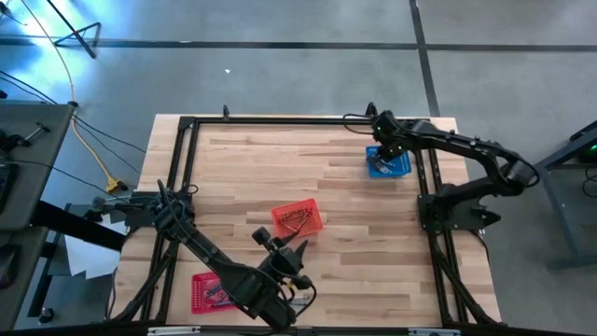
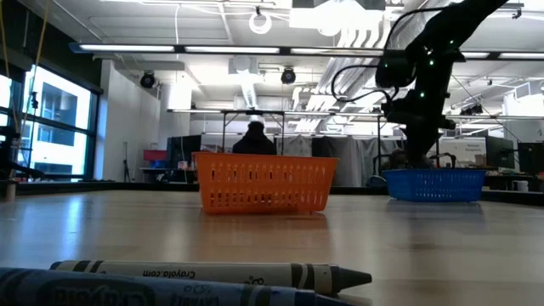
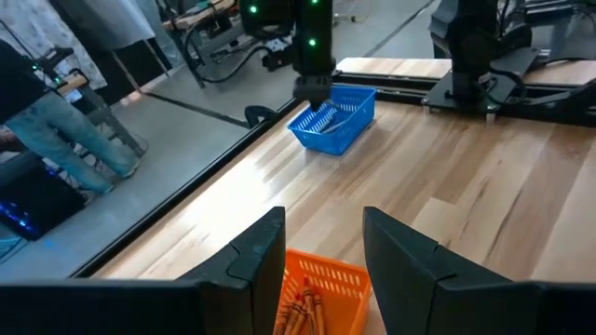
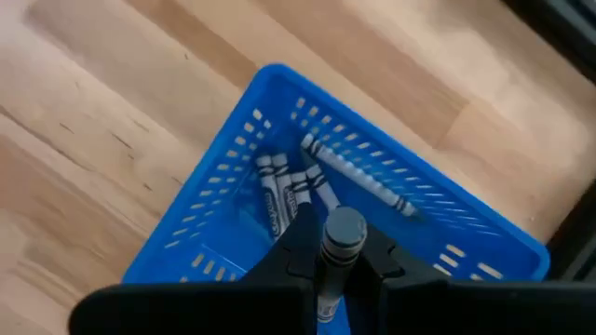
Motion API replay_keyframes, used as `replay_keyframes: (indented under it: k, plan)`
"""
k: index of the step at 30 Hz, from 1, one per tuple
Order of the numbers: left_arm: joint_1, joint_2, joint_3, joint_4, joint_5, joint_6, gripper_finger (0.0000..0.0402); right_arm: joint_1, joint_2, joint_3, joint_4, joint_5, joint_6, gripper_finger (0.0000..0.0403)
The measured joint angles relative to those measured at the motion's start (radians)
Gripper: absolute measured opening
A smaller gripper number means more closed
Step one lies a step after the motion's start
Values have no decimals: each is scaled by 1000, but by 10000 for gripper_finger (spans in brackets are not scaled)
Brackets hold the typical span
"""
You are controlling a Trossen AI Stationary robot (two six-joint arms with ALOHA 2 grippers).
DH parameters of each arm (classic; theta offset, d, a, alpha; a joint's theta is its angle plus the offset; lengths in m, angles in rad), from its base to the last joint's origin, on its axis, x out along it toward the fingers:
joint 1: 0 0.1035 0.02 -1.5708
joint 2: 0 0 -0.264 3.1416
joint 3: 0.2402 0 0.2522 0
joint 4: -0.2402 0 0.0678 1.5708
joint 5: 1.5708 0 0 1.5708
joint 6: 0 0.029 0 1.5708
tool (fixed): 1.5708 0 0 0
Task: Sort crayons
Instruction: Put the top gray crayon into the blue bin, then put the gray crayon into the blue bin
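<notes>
r claw (image 4: 340, 265) clamped on crayon (image 4: 343, 233)

Beyond your wooden table (image 2: 442, 246) you see an open workshop: white ceiling (image 2: 212, 25) with strip lights (image 2: 153, 48), tall windows (image 2: 51, 127) along one side, a grey concrete floor (image 1: 280, 65), and a person (image 2: 255, 136) seated at far desks.
</notes>
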Motion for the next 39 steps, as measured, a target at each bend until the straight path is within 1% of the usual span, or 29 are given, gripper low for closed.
replay_keyframes:
  k: [3, 5, 16, 19, 21, 24, 27, 30, 32, 34, 36, 39]
  plan:
    - [0, 0, 0, -13, 0, -1, 133, 0, 22, 0, -1, -1, -11, 14]
    - [0, 0, 0, -13, 7, -1, 133, 0, 28, 0, -7, -14, -12, 24]
    - [0, 0, 0, -23, 26, -18, 133, 0, 24, 0, -53, -16, -42, 143]
    - [-1, 0, 0, -80, 56, -60, 133, 0, 13, 0, -120, -24, -34, 162]
    - [-2, 0, -1, -116, 88, -116, 133, 8, -14, 0, -174, -55, -35, 168]
    - [-6, -4, -8, -111, 166, -92, 133, 50, -88, 0, -226, -118, -25, 169]
    - [-16, -9, -29, -111, 201, -96, 133, 137, -199, 0, -244, -170, 18, 169]
    - [-30, -8, -69, -112, 206, -105, 133, 281, -343, 0, -226, -217, 115, 169]
    - [-39, -8, -98, -111, 202, -107, 133, 397, -446, 0, -190, -209, 194, 169]
    - [-41, -8, -132, -112, 205, -152, 133, 516, -545, 0, -141, -133, 273, 169]
    - [-39, -6, -153, -111, 209, -217, 133, 629, -627, 0, -91, -16, 333, 169]
    - [-28, -6, -156, -112, 224, -241, 133, 755, -714, 0, -33, 111, 356, 169]
